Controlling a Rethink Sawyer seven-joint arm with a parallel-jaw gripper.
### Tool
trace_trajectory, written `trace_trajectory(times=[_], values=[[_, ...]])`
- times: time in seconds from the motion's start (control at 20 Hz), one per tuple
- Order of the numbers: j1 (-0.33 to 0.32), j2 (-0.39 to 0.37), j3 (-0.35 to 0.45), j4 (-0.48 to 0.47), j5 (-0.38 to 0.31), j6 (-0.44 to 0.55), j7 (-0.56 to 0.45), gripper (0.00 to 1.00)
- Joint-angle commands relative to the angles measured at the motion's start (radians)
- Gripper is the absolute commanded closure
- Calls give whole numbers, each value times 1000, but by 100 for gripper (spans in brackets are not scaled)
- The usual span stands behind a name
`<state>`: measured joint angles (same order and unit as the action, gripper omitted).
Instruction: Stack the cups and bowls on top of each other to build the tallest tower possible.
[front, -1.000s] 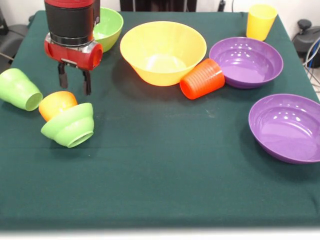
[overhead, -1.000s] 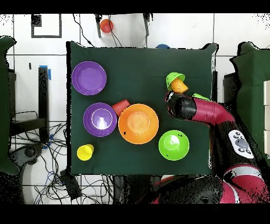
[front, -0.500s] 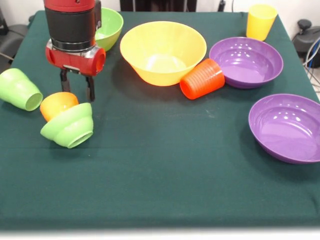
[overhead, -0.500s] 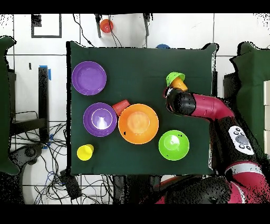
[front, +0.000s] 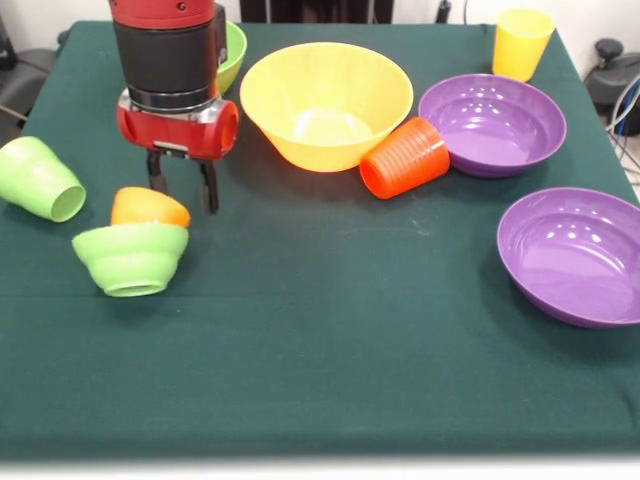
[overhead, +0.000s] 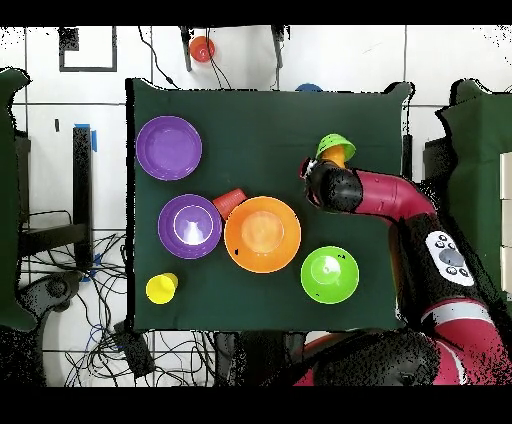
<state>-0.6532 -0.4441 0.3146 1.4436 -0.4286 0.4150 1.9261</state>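
Observation:
My gripper (front: 183, 192) hangs open with nothing between its fingers, just behind and right of the orange cup (front: 150, 207). That cup lies tipped against the small light-green bowl (front: 130, 258), which rests tilted with its rim facing back toward the cup. In the overhead view the arm covers the gripper, and the small bowl (overhead: 335, 146) and orange cup (overhead: 341, 156) show beside it. A light-green cup (front: 40, 178) lies on its side at the left. The red cup (front: 405, 158) lies against the large orange-yellow bowl (front: 325, 100). The yellow cup (front: 522, 42) stands upright far right. No tower stands in view.
Two purple bowls (front: 492, 123) (front: 575, 255) sit at the right. A medium light-green bowl (front: 232, 50) is partly hidden behind the arm. The green cloth table (front: 330, 360) stretches wide in front of the bowls.
The gripper has moved right and nearer the camera in the front view. The orange cup and small green bowl shifted, and the bowl turned so its rim faces back.

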Motion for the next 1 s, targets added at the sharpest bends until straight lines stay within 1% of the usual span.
trace_trajectory(times=[0.05,0.2,0.45,0.65,0.9,1.0], values=[[-17,75,126,-66,-73,-16,-170,0],[-14,62,138,-68,-70,-14,-154,0],[-23,53,151,-35,-74,-38,-126,0],[-39,60,165,-30,-88,-39,-141,0],[-68,59,185,-39,-85,34,-202,0],[-72,69,182,-43,-102,20,-203,0]])
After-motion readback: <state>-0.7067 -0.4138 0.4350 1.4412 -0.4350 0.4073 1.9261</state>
